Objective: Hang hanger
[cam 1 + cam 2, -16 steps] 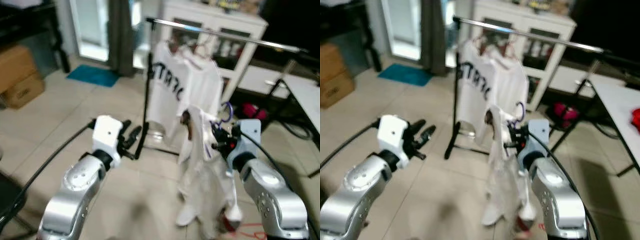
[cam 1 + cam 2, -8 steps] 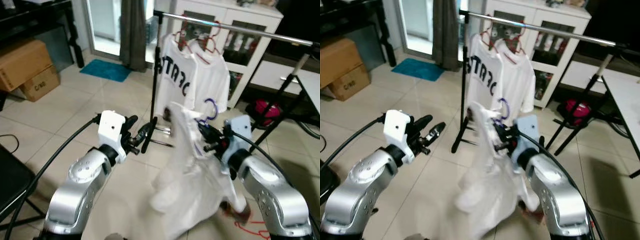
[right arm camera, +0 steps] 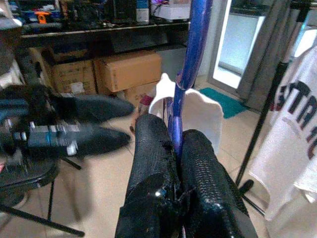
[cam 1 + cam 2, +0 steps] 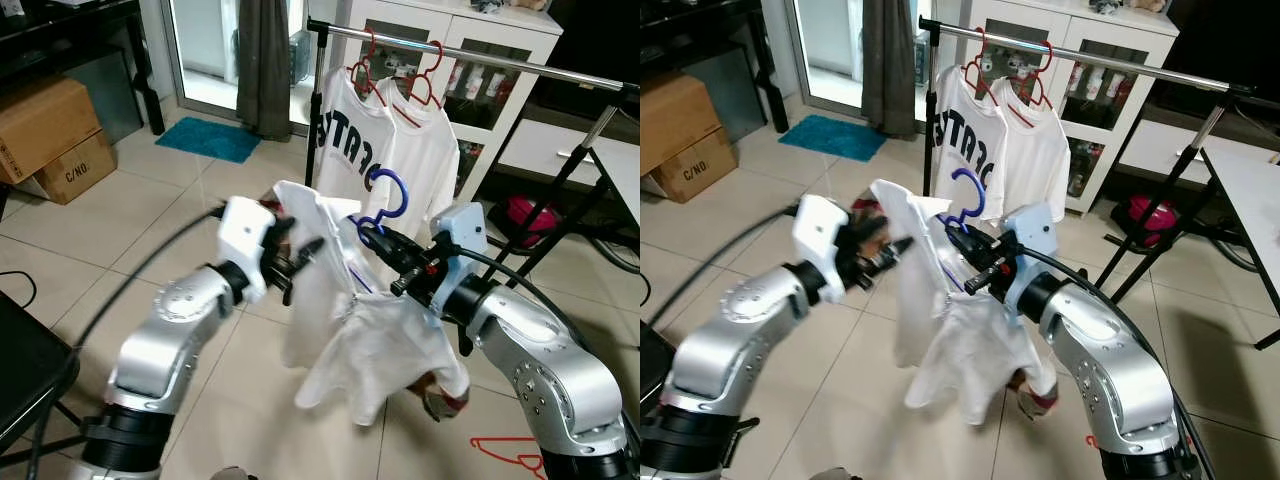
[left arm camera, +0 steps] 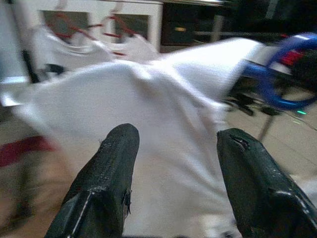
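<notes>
— Hanger (image 4: 385, 199) first: where does it sit against the two grippers?

— From the left: the left gripper (image 4: 297, 262) is spread open, reaching into the white shirt (image 4: 370, 350) draped on the hanger. The right gripper (image 4: 385, 246) is clenched on the blue stem, hook rising toward twelve o'clock.

— And the rail (image 4: 470, 55)?

— Up at about one o'clock from that hook, well apart. The right arm carries the load, so it is the nearer one.

— Anything in the way?

— Two shirts on red hangers (image 4: 400, 80) crowd the rail's left end; the free stretch lies toward three o'clock, before the cabinet (image 4: 500, 60)
</notes>
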Tool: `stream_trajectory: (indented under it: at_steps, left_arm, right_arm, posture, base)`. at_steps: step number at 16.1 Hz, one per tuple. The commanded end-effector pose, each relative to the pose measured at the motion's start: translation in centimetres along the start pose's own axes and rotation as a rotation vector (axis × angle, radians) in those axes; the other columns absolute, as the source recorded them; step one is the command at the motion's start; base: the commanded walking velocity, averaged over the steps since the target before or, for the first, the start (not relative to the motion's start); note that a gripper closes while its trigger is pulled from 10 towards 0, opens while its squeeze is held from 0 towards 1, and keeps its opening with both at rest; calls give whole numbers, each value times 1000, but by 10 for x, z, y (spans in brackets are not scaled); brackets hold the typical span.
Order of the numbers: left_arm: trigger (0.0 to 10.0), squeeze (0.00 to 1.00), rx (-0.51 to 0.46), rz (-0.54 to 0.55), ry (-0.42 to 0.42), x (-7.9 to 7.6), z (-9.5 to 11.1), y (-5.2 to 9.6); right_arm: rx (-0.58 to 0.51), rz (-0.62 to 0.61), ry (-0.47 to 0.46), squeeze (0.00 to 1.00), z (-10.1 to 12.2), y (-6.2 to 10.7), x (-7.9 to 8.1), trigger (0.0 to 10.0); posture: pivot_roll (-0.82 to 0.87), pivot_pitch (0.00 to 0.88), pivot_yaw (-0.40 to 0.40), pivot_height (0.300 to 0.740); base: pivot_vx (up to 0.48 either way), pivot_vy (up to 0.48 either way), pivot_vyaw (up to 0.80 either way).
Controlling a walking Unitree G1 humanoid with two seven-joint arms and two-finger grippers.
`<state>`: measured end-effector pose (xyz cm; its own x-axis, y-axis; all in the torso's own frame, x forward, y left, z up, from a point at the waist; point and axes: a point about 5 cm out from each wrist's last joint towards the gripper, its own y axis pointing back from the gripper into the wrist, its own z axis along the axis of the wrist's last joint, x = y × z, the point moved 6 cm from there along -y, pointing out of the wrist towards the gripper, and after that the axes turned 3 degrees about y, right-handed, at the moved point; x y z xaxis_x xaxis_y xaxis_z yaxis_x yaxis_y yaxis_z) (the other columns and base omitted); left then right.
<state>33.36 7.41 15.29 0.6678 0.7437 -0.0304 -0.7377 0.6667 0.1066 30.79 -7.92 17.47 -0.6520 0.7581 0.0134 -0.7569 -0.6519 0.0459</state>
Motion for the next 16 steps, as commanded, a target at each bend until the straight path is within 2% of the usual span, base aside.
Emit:
stream_trajectory:
  at_steps: [1, 3, 5, 6, 7, 16]
  left_arm:
    - [10000, 0, -4, -49, -8, -10, 4, -8]
    - [10000, 0, 9, -33, -16, -8, 1, -12]
    - [10000, 0, 18, 19, -28, 2, -1, -15]
    - [6235, 0, 12, 35, -25, 6, 0, -16]
    - [118, 0, 4, 36, -24, 8, 1, -17]
    - [0, 0, -13, 9, -22, 2, 2, -18]
  right_arm:
    - [-31, 24, 19, 0, 12, 0, 3, 0]
    - [-40, 39, 14, 0, 14, 0, 6, 0]
    - [-52, 62, 9, 0, 18, 0, 9, 0]
    - [-63, 76, 0, 0, 20, 0, 12, 0]
    - [-70, 85, -4, 0, 22, 0, 13, 0]
    - [-69, 76, -25, 0, 21, 2, 9, 0]
  posture:
    - [-52, 0, -81, 710]
    - [-53, 0, -80, 710]
    - [-53, 0, -80, 710]
    - [-53, 0, -80, 710]
    - [-54, 0, -80, 710]
    - [-52, 0, -80, 710]
  base:
    - [0, 0, 0]
    - [0, 0, 0]
    - [0, 0, 0]
    - [0, 0, 0]
    - [0, 0, 0]
    - [0, 0, 0]
